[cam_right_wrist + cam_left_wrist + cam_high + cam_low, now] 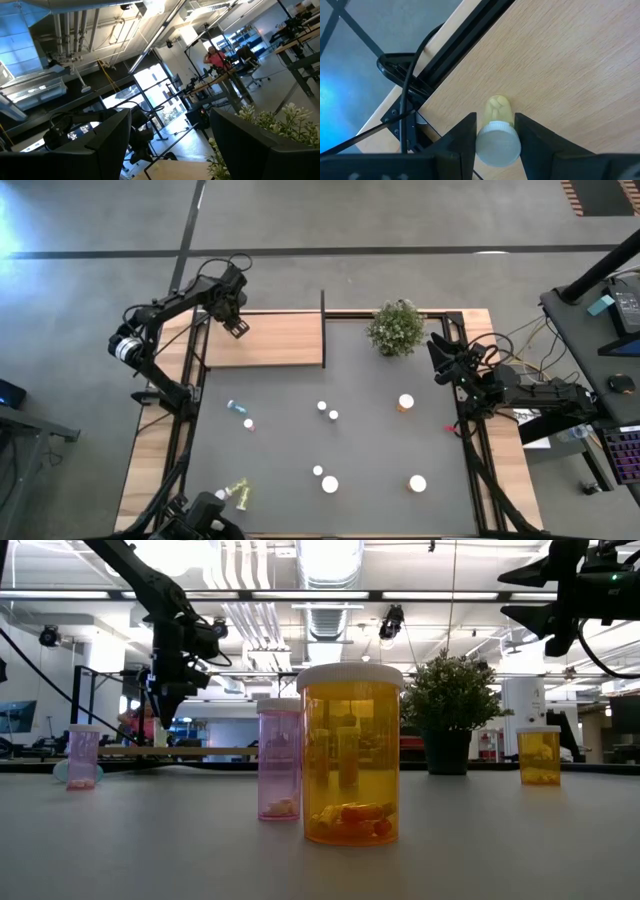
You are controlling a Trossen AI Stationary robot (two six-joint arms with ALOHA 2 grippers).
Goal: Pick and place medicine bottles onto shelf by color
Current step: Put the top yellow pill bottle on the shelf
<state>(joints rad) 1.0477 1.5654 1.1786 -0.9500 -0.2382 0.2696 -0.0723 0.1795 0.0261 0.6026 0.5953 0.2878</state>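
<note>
One yellow-green bottle [496, 131] sat clamped in left end effector [492, 132] over shelf [270, 340]; release presumably next.

Light wood shelf [560, 60], matt, fine straight grain, edged by a black metal frame [465, 47]. Between the matt black jaws of the left gripper [495, 137]: yellow bottle [496, 112] of clear glossy plastic, ribbed white cap. Farther off, orange bottle [350, 765] and pink bottle [279, 760], glossy see-through plastic. Dark grey surface [150, 840], matt.
</note>
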